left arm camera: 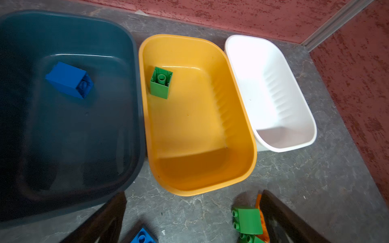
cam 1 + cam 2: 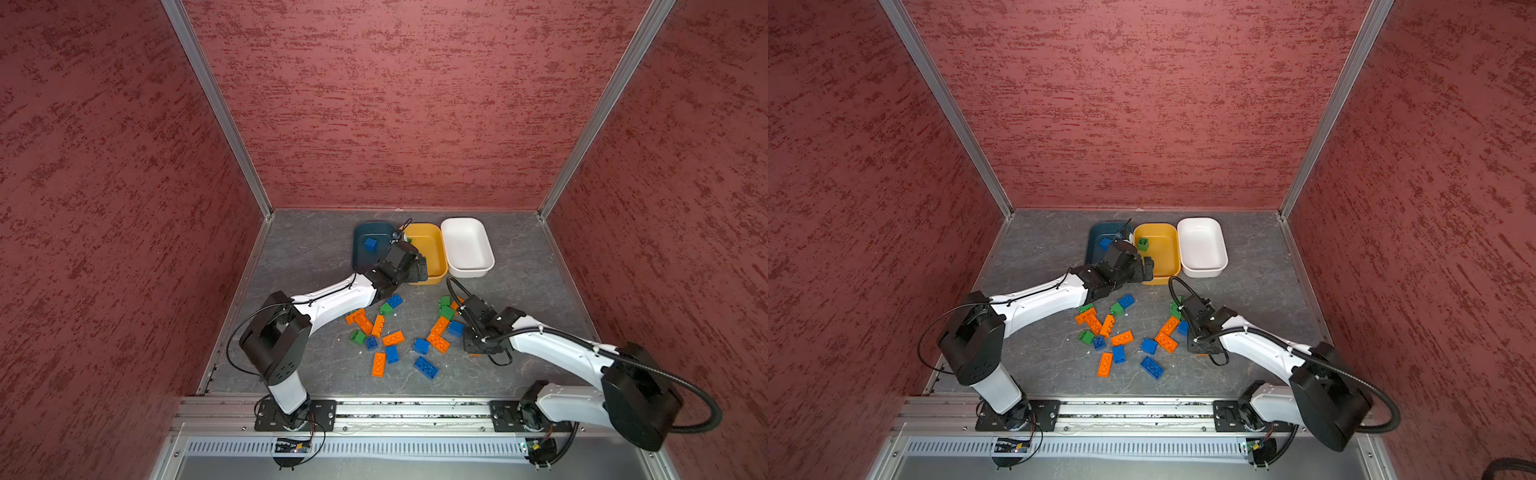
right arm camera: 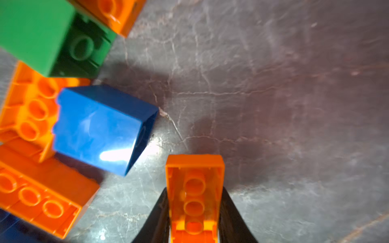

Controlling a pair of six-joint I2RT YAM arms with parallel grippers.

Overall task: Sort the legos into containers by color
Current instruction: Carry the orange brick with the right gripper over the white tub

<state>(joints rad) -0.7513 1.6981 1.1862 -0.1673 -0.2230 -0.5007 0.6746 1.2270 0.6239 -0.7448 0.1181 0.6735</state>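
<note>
My left claw (image 1: 191, 202) hangs empty, jaws wide apart, low in the left wrist frame before 3 tubs: the teal tub (image 1: 73, 136) at left with 1 blue brick (image 1: 69, 80), the yellow tub (image 1: 189, 126) in the middle with 1 green brick (image 1: 161, 83), the white tub (image 1: 273, 94) at right, bare. In a top view the unsorted legos (image 2: 395, 336) lie scattered lower centre. My right claw (image 3: 195, 193), bottom centre of the right wrist frame, is clamped on an orange brick (image 3: 194, 168) by its 2 long side walls, hollow underside showing. I judge it light, rigid and slick; the flat walls are the place to pinch, not the studs.
</note>
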